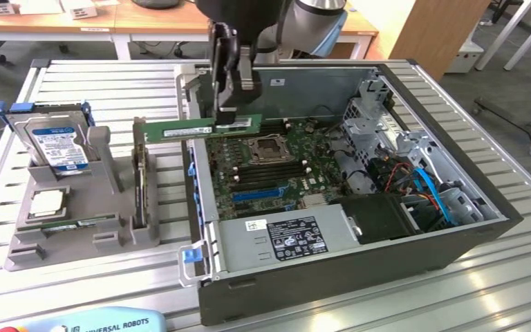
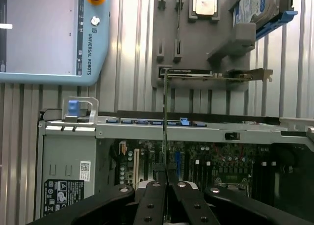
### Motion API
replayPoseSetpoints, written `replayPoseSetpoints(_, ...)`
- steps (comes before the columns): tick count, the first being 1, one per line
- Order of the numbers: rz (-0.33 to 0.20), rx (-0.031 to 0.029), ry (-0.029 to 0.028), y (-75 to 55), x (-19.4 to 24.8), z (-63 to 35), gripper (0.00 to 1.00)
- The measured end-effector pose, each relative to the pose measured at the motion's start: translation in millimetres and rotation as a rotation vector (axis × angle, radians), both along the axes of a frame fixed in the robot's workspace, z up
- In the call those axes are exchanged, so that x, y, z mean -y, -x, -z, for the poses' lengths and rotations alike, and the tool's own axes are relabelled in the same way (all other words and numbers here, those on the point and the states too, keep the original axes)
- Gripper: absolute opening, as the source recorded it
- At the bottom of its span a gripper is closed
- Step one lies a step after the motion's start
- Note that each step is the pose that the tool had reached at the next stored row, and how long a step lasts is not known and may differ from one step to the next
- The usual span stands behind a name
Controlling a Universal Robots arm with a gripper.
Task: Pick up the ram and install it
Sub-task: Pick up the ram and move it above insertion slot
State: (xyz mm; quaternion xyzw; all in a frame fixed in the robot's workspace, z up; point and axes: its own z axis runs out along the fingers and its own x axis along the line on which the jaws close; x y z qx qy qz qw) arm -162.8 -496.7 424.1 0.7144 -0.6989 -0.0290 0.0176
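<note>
Plainly, a slatted metal table (image 1: 81, 83) is taken up by an open computer case (image 1: 339, 270), with its motherboard (image 1: 293, 176) laid bare inside. Over the case wall on the exterior view's left, the gripper (image 1: 232, 114) is pressed together on the ram (image 1: 178, 130). The ram is pinched toward one end and held level in the air, clear of everything. Most of its length juts out toward the grey parts holder (image 1: 72, 214).

Since the stick is gripped off-centre, it could be tilted or twisted in the jaws once it is pressed down. A slot could then be missed, or one end seated while the other is left proud. The case wall could also be struck by the overhanging end if the stick is lowered before it is carried fully inside.

The ram is seen as a long, narrow green board with a white label and dark chips. In the wrist view it (image 2: 165, 107) is reduced to a thin edge-on line.
</note>
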Motion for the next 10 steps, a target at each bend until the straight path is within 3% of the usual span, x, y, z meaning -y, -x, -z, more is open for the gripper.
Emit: replayPoseSetpoints(10,0.0,0.0001,-0.0006,-39.0,0.0,0.1,0.11)
